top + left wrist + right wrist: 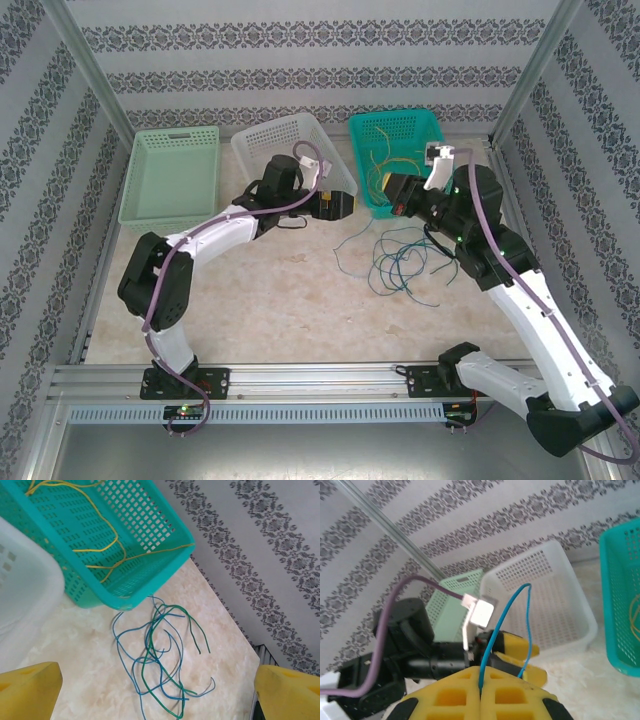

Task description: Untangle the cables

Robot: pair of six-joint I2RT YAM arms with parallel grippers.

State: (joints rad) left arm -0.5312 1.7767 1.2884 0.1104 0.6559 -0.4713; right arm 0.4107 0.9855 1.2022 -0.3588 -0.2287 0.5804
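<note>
A blue cable [529,615] is clamped in the closed right pincer [481,681], its length rising upward; the left pincer [159,691] is spread wide, empty.

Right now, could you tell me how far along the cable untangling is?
Done: thin yellow wires lie in the teal plastic basket. In hand: the right gripper is shut on one thin blue wire. Remaining: a knot of blue and green wires on the marble-look table; the left gripper is open, holding nothing.

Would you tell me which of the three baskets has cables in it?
The teal basket, rightmost: yellow cables lie inside; none show in the white basket or the pale green basket.
</note>
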